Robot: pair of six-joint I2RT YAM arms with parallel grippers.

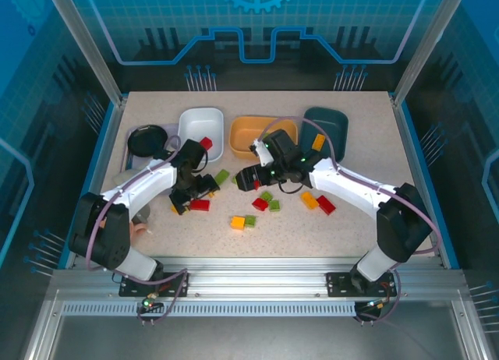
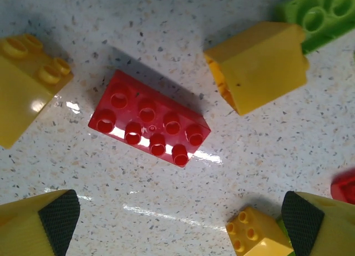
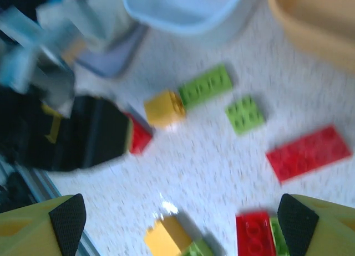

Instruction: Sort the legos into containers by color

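In the left wrist view my left gripper [image 2: 180, 223] is open just above the table, with a red eight-stud brick [image 2: 150, 126] lying ahead of its fingertips. Yellow bricks [image 2: 258, 65] and a green one [image 2: 324, 15] lie around it. From above, the left gripper [image 1: 187, 198] hovers by that red brick [image 1: 199, 205]. My right gripper [image 1: 248, 177] is open over the middle; its blurred view shows a green brick [image 3: 206, 85], a yellow brick [image 3: 163, 107] and a flat red brick [image 3: 308, 153]. At the back stand the white bowl [image 1: 201, 126], orange bowl [image 1: 261, 134] and dark teal bowl [image 1: 326, 126].
A black round dish [image 1: 148, 139] sits left of the white bowl. One red brick [image 1: 206, 143] lies in the white bowl and a yellow-orange one [image 1: 318, 142] in the teal bowl. Loose bricks lie mid-table, including a yellow and green pair [image 1: 243, 221] and a red one [image 1: 326, 205].
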